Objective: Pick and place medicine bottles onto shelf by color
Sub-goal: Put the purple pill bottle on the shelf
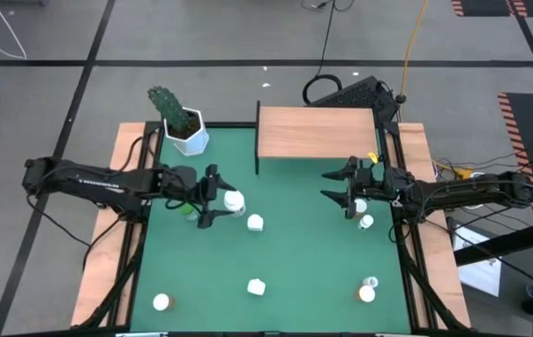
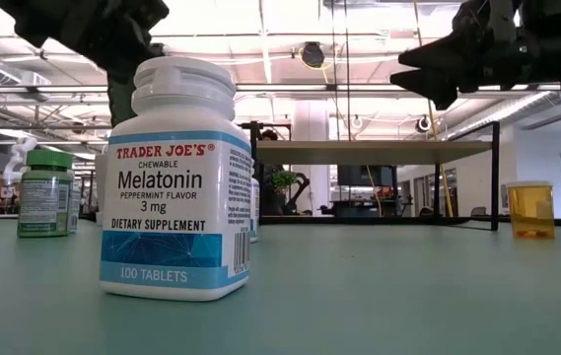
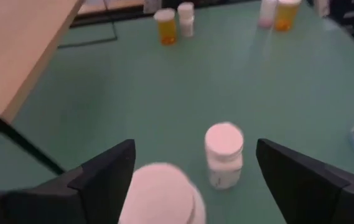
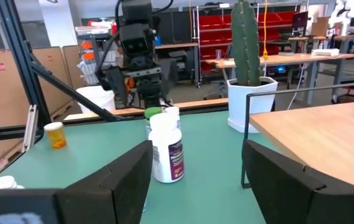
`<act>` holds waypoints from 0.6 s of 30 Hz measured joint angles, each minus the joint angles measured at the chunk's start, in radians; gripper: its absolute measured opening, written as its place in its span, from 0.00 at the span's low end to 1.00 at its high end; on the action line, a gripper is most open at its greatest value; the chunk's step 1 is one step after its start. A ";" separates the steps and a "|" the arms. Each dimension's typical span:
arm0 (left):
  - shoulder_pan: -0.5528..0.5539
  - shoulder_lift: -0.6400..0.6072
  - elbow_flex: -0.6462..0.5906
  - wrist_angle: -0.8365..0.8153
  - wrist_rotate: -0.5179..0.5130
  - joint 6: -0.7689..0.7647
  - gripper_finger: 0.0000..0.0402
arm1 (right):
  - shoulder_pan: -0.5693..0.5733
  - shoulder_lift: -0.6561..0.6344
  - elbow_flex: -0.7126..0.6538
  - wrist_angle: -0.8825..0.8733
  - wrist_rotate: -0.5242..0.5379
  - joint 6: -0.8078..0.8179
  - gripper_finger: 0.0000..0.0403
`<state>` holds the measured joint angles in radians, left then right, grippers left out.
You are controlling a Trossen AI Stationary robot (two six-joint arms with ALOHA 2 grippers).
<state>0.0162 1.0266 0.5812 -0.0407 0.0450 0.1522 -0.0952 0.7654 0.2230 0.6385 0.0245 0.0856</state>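
Observation:
Small white-capped medicine bottles stand scattered on the green mat. My left gripper (image 1: 212,197) hovers open at the mat's left-middle. In the left wrist view (image 3: 195,146) one white cap (image 3: 161,198) shows low between its fingers, untouched, and a white bottle (image 3: 224,154) stands just beyond. A green bottle (image 1: 189,213) is beside that gripper. My right gripper (image 1: 330,185) is open in the air in front of the shelf (image 1: 318,133), with two bottles (image 1: 363,214) beside it. Its wrist view (image 4: 197,149) looks at a white bottle with a purple label (image 4: 168,152).
A white hexagonal pot with a cactus (image 1: 186,126) stands at the mat's far left corner. More bottles stand near the front edge: one in the middle (image 1: 257,287), one on the left (image 1: 161,301), two on the right (image 1: 367,292). A blue-labelled bottle (image 2: 176,177) stands close to the low camera.

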 joint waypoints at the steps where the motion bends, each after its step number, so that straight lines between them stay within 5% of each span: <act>1: 0.000 0.002 0.000 -0.011 -0.019 0.000 0.86 | 0.000 0.000 0.000 0.001 0.000 0.000 0.60; 7: 0.000 0.002 -0.001 -0.074 -0.129 -0.015 0.91 | 0.000 0.000 0.000 0.016 0.004 0.005 0.60; 18: 0.008 0.146 -0.002 -0.055 -0.133 -0.031 0.82 | -0.001 0.000 0.000 0.023 0.003 0.008 0.60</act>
<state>0.0238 1.1723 0.5797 -0.0955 -0.0875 0.1208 -0.0959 0.7654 0.2229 0.6616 0.0271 0.0935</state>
